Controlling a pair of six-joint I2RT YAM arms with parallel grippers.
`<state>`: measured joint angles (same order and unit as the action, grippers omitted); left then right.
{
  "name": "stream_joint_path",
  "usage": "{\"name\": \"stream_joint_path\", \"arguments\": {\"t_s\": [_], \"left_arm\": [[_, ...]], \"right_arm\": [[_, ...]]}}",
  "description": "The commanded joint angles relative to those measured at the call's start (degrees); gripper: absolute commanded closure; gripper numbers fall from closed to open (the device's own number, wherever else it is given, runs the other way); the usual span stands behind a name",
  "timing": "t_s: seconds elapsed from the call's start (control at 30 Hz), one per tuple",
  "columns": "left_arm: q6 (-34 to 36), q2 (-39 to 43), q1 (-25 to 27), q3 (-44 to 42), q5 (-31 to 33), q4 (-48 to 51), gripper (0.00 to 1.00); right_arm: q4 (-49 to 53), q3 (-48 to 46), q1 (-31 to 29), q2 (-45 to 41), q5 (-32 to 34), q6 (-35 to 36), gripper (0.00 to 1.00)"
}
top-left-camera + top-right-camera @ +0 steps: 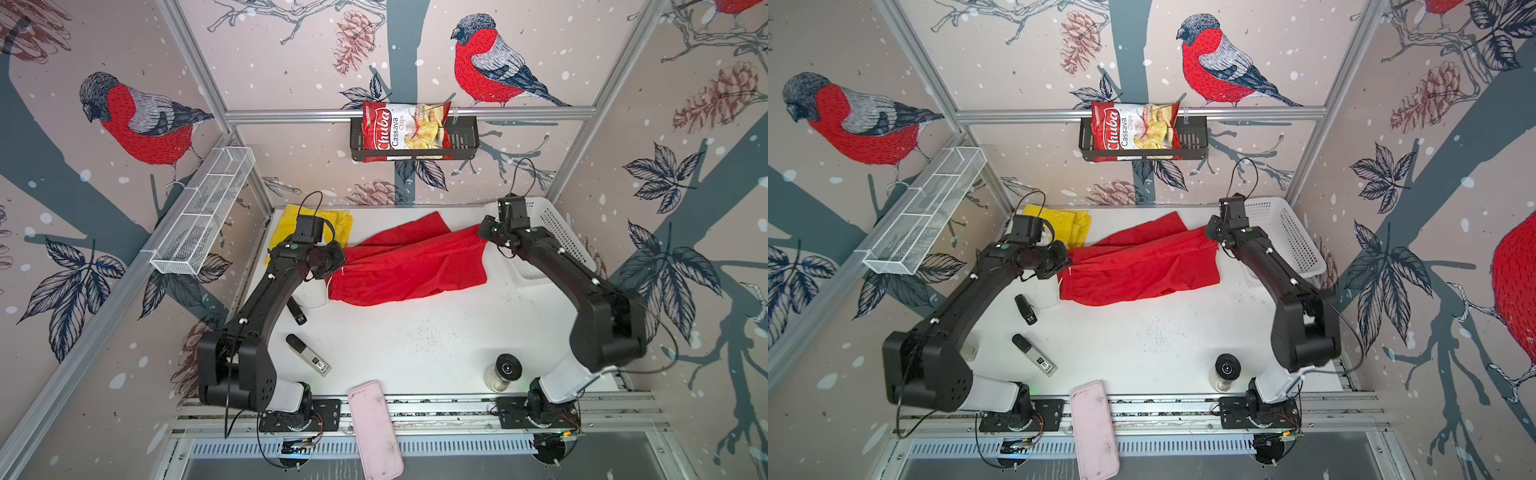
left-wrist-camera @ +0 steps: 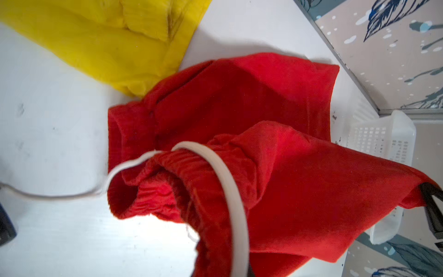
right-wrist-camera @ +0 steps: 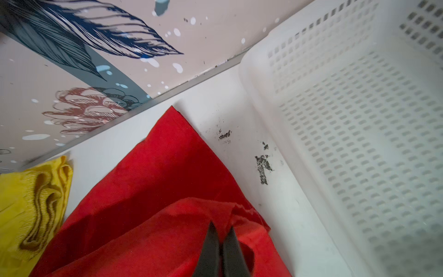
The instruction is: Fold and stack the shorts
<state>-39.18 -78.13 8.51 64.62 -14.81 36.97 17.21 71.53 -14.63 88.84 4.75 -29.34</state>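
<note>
The red shorts hang stretched between my two grippers above the white table, sagging onto it in the middle. My left gripper is shut on the waistband end, where the white drawstring loops. Fabric hides its fingers in the left wrist view. At the leg hem, my right gripper is shut on a pinch of red cloth. The yellow shorts lie folded in the far left corner, partly under my left arm.
A white perforated basket stands at the far right beside my right arm. Near the front lie a small black device, a black-and-white stick, a pink case and a black-lidded jar. A chips bag sits in a wall basket.
</note>
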Motion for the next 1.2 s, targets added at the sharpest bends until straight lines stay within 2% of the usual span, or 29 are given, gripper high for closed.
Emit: {"name": "stream_joint_path", "arguments": {"t_s": [0.0, 0.17, 0.3, 0.5, 0.67, 0.9, 1.07, 1.17], "left_arm": [[-2.5, 6.5, 0.3, -7.0, 0.6, 1.3, 1.0], [-6.2, 18.9, 1.3, -20.4, -1.3, -0.1, 1.0], [-8.9, 27.6, 1.8, -28.2, -2.5, 0.4, 1.0], [-14.4, 40.3, 2.6, -35.5, -3.6, 2.5, 1.0], [-18.4, 48.2, 3.0, -40.9, -5.3, 5.0, 1.0], [-19.8, 52.2, 4.3, -42.7, -5.2, 8.9, 1.0], [-19.9, 51.4, 4.5, -41.0, -5.2, 8.2, 1.0], [-19.4, 48.1, 4.5, -38.6, -4.3, 6.0, 1.0]], "right_arm": [[0.6, -7.5, -1.4, -8.9, 4.0, -3.9, 1.0], [3.1, -20.8, -5.0, -22.8, 6.3, -9.5, 1.0], [4.9, -30.1, -6.3, -30.7, 5.7, -14.0, 1.0], [8.9, -34.9, -6.9, -39.7, 7.1, -16.3, 1.0], [11.8, -36.6, -7.2, -43.9, 7.5, -17.2, 1.0], [13.8, -40.9, -8.0, -48.9, 7.1, -20.0, 1.0], [15.8, -37.0, -8.0, -50.9, 10.1, -18.6, 1.0], [14.4, -32.1, -8.0, -47.8, 12.3, -16.2, 1.0]]}}
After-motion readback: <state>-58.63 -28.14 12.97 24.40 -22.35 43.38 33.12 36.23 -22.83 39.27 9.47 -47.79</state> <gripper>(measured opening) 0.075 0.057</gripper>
